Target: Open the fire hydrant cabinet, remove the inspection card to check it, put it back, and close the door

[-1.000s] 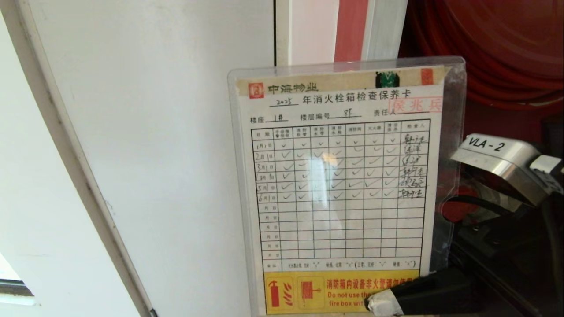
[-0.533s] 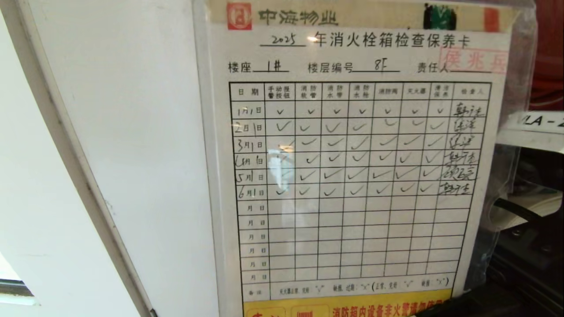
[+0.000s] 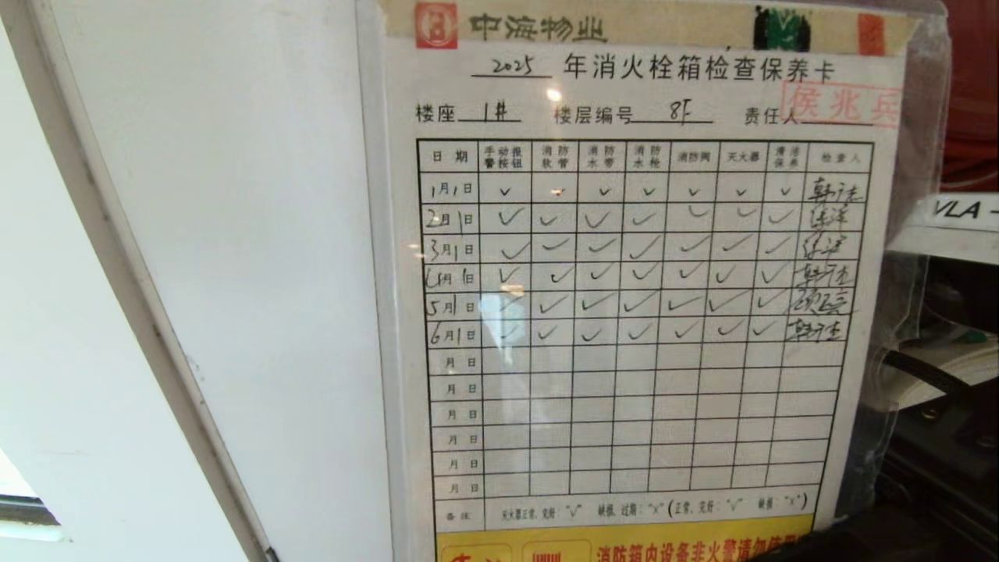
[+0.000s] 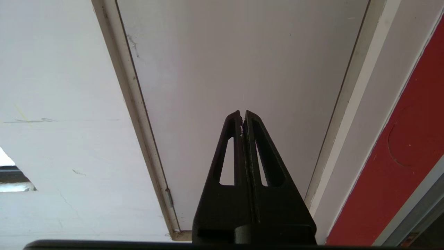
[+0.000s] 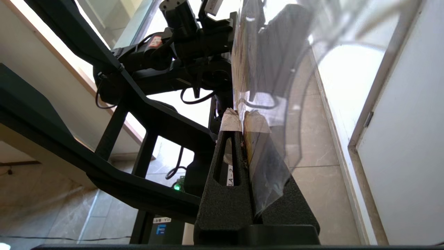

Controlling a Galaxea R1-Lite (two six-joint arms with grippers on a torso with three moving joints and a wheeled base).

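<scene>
I have the inspection card (image 3: 640, 312) held upright right in front of the head camera, its printed side facing me and filling most of the view. It sits in a clear plastic sleeve (image 3: 909, 328) whose edge sticks out past the card on the side toward the fire hydrant cabinet (image 3: 972, 94), of which I see only a strip of red interior behind the card's upper corner. The table on the card has six filled rows with ticks and signatures, blank rows below them, and a yellow band along the bottom edge.

My right gripper (image 5: 242, 121) is clamped tight on the lower edge of the card, the taped fingertips (image 5: 229, 121) pinching the sleeve between them; in the right wrist view the card rises edge-on from the jaws toward the robot's head.

My left gripper (image 4: 243, 116) is pressed closed on nothing, parked facing a plain white panel (image 4: 239, 55) beside the card, with the cabinet's red side to one flank.
</scene>
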